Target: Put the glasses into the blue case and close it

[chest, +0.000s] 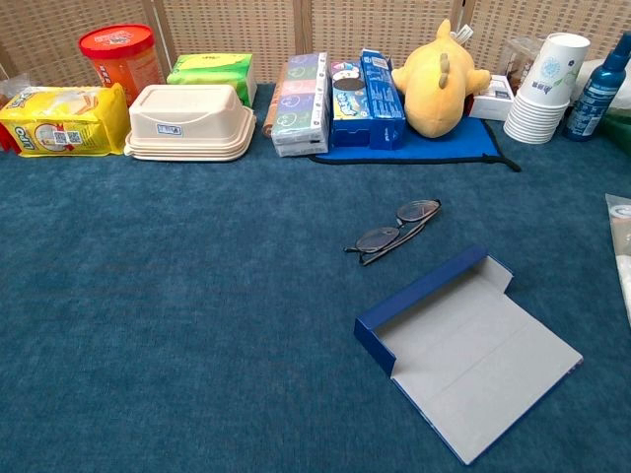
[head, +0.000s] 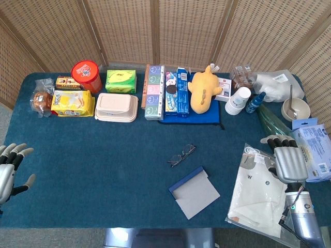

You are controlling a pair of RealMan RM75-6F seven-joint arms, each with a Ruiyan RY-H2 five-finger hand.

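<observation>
Folded dark-rimmed glasses [head: 181,154] [chest: 396,228] lie on the blue tablecloth near the table's middle. Just in front of them lies the blue case [head: 193,191] [chest: 466,350], open and flat, its grey lining facing up. My left hand [head: 10,169] hovers at the table's far left edge, fingers spread, holding nothing. My right hand [head: 286,159] is at the right side above a clear plastic bag, fingers apart and empty, well right of the case. Neither hand appears in the chest view.
A back row holds a yellow snack pack [head: 73,103], red tub [head: 87,75], beige lunch box [head: 117,107], tissue packs [head: 154,91], yellow plush toy [head: 204,89], paper cups [head: 237,100] and a blue bottle [head: 254,102]. A plastic bag with white cloth [head: 259,194] lies at right.
</observation>
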